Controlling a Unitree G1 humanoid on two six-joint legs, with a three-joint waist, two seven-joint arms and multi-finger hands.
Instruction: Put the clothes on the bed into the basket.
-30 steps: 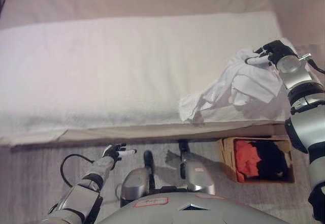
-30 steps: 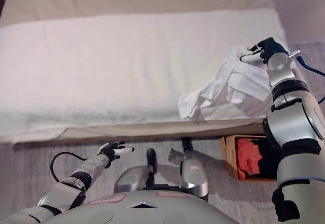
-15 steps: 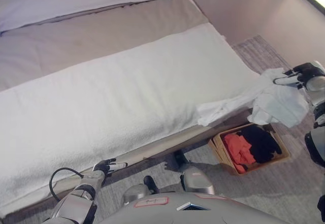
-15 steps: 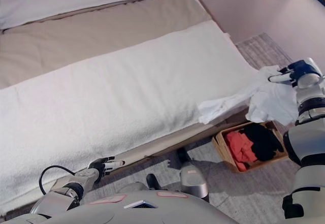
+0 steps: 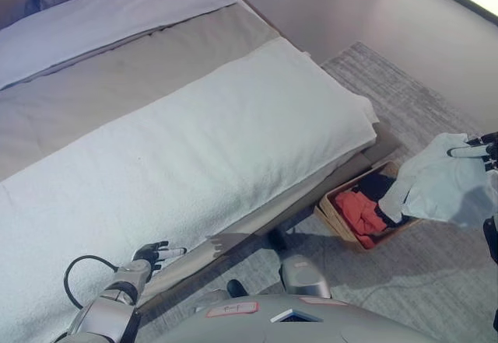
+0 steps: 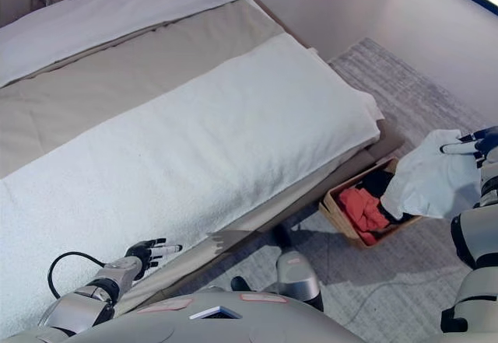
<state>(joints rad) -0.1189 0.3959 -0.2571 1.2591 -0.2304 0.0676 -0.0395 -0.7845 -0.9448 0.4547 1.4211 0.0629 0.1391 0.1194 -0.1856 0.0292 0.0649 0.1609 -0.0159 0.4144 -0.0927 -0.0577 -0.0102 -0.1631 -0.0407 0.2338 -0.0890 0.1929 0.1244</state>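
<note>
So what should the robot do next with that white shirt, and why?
Probably lower it and let go. The right robot hand holds the white garment off the bed, hanging over the basket, which already holds red and black clothes.

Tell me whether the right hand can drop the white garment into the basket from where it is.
Probably yes: the right hand holds the white garment hanging above the basket's open top, nothing between.

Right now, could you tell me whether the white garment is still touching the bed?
Apart. The right eye view shows the white garment held in the right hand, hanging over the basket, with bare floor between it and the bed.
</note>
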